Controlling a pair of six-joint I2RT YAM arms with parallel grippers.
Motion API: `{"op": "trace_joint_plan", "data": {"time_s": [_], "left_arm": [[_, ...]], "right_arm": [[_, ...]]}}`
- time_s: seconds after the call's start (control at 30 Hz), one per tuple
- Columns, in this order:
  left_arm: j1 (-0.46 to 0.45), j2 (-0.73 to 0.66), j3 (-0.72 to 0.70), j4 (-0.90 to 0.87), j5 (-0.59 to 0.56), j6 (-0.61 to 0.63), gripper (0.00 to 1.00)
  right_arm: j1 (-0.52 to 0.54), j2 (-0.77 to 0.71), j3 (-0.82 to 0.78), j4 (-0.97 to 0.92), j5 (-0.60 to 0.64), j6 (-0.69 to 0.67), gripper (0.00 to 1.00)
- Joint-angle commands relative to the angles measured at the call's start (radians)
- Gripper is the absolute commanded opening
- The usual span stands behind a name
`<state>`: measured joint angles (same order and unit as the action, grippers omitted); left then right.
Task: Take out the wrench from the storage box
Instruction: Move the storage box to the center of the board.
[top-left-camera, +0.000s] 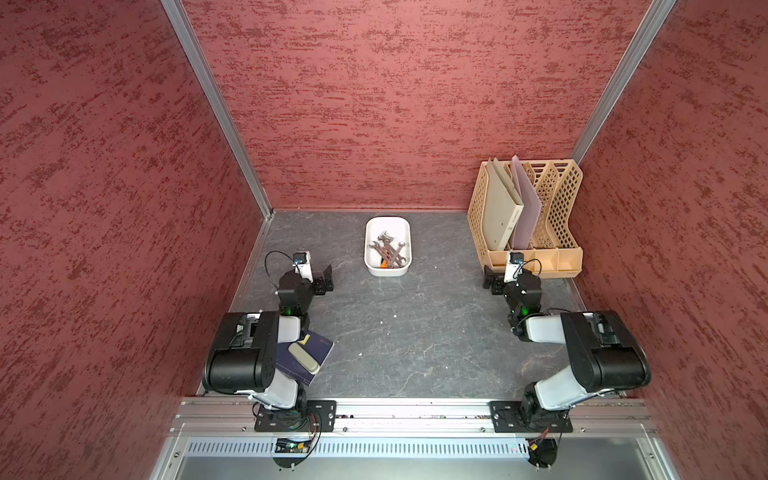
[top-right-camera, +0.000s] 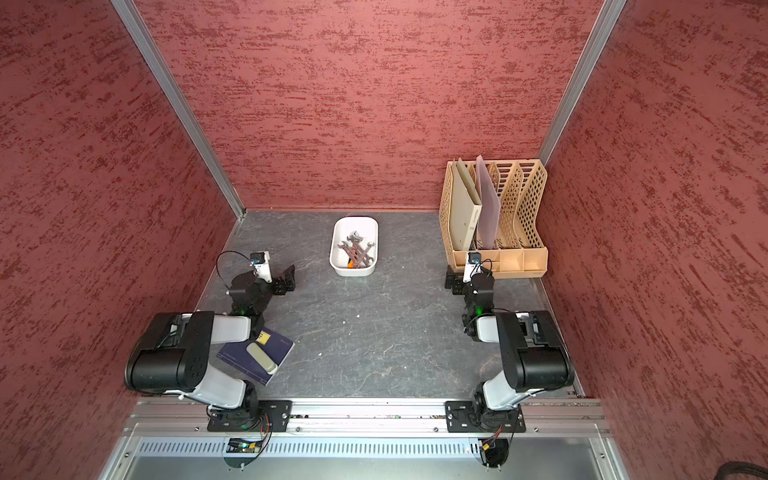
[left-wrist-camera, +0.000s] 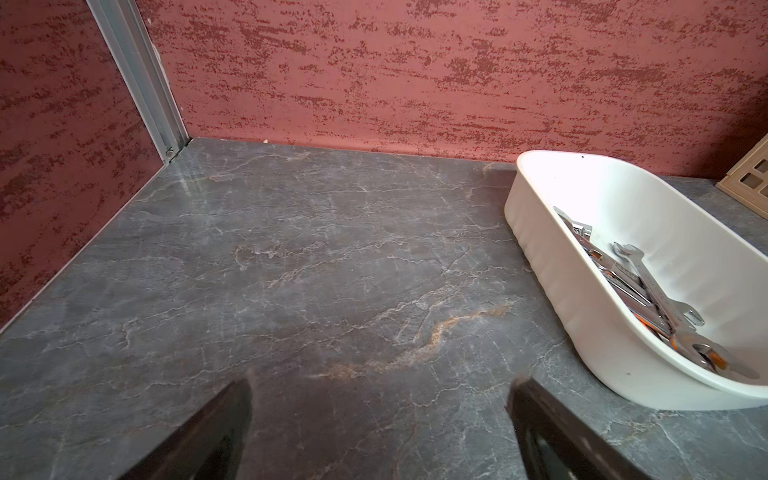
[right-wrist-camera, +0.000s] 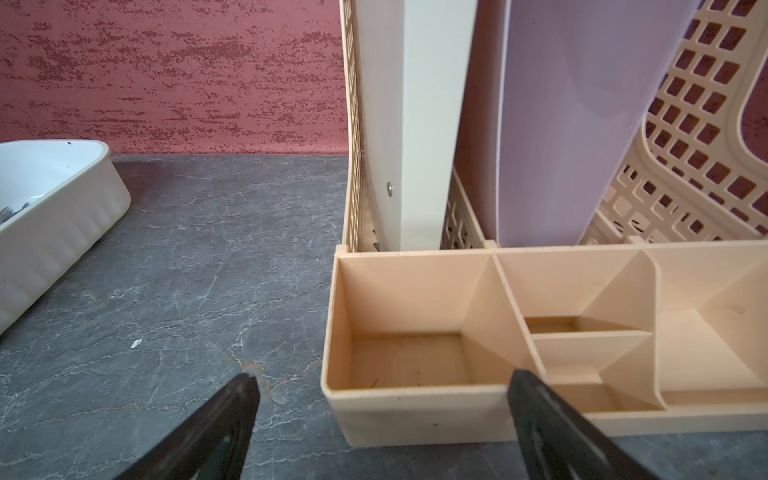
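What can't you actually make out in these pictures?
- Wrenches in the storage box: count unclear, small and tangled in both top views; the box wall hides some in the left wrist view.
- Orange item: mostly buried under wrenches.
- Binder label: too small in top views.
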<state>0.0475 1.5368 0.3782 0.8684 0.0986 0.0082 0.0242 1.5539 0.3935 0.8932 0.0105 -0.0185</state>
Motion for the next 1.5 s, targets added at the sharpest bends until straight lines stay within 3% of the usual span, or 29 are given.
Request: {"op": "trace_joint_plan", "data": {"time_s": [0.0, 0.73, 0.8, 0.9, 1.0, 1.1, 1.2, 1.33, 1.47], "left_arm": [[0.003, -0.003, 0.010, 0.009, 0.004, 0.000, 1.00], [0.010, -0.002, 0.008, 0.009, 0.019, -0.006, 1.00], [0.039, -0.004, 0.000, 0.023, 0.071, -0.020, 1.00], [0.045, -0.008, -0.004, 0.027, 0.075, -0.025, 1.00], [0.016, -0.043, 0.020, -0.043, -0.050, -0.039, 1.00], [-0.015, -0.141, 0.104, -0.273, -0.169, -0.045, 1.00], [-0.109, -0.213, 0.169, -0.379, -0.360, -0.030, 1.00], [-0.238, -0.254, 0.332, -0.654, -0.379, -0.063, 1.00], [-0.321, -0.142, 0.581, -0.960, -0.335, -0.141, 1.00]], "right_arm": [[-0.007, -0.003, 0.004, 0.005, -0.016, 0.001, 0.98], [-0.011, -0.008, -0.004, 0.018, -0.022, 0.002, 0.98], [-0.007, -0.033, -0.021, 0.024, 0.002, 0.007, 0.98], [0.009, -0.164, -0.077, 0.024, 0.164, 0.041, 0.98], [0.013, -0.323, -0.008, -0.262, 0.226, 0.123, 0.98], [0.040, -0.443, 0.120, -0.626, 0.218, 0.186, 0.98], [0.121, -0.516, 0.172, -0.792, 0.296, 0.227, 0.99], [0.211, -0.506, 0.267, -0.947, 0.231, 0.289, 0.98], [0.381, -0.323, 0.480, -1.104, 0.226, 0.270, 0.98]]}}
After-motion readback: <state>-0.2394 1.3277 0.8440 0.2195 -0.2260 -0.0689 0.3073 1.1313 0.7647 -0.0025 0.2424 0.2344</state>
